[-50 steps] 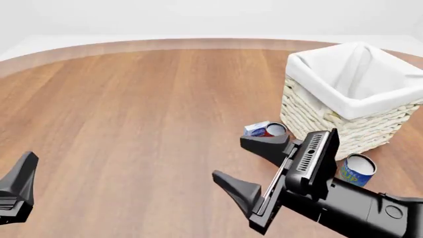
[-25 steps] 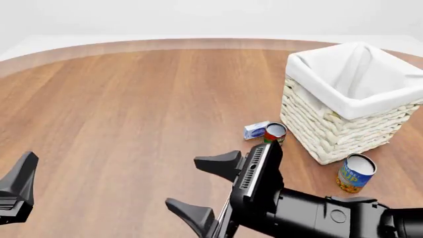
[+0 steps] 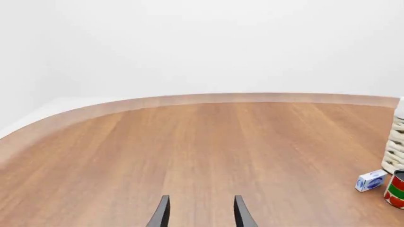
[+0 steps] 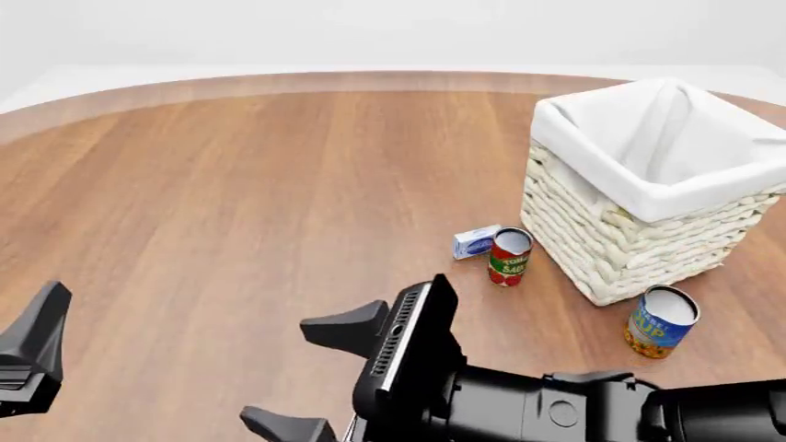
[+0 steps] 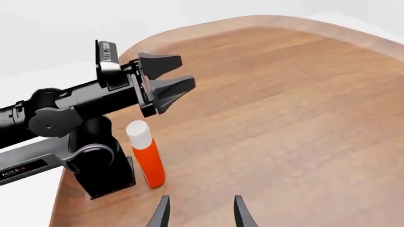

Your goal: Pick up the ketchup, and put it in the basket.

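My right gripper is spread wide and holds nothing, low over the near table. In its wrist view the ketchup stands upright just beside the left arm's base. My left gripper has its jaws a modest way apart, empty, above the bottle. The basket sits far right, with a tomato can and a small box beside it, and a blue can nearer me.
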Controlling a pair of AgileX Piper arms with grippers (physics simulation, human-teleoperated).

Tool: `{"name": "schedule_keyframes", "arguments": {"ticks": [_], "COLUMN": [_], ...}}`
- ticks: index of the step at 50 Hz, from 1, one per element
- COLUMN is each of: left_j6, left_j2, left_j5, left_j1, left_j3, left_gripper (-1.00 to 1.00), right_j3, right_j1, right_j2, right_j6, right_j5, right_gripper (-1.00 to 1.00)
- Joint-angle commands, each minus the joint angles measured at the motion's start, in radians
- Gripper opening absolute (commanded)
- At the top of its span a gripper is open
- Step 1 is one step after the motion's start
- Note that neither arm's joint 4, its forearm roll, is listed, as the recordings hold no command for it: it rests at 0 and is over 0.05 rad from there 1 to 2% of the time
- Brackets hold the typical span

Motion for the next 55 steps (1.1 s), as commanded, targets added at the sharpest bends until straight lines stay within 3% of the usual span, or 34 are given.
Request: {"name": "schedule_keyframes", "arguments": {"ticks": [1, 50, 55], "left_j6": [0.000, 0.000, 0.000], "left_j2": [0.000, 0.000, 0.000], "left_j5": [0.000, 0.000, 0.000], "left_j1": [0.000, 0.000, 0.000], "left_j3": [0.000, 0.000, 0.000], "left_gripper": [1.00, 1.00, 1.00], "right_j3": [-0.048, -0.226, -0.240], "right_j1": [0.040, 0.201, 0.206], "right_j2": [0.036, 0.224, 0.234], "right_j6": [0.019, 0.183, 0.178], "right_j5": [0.016, 0.056, 0.063], "right_gripper": [1.00, 1.00, 1.00]}}
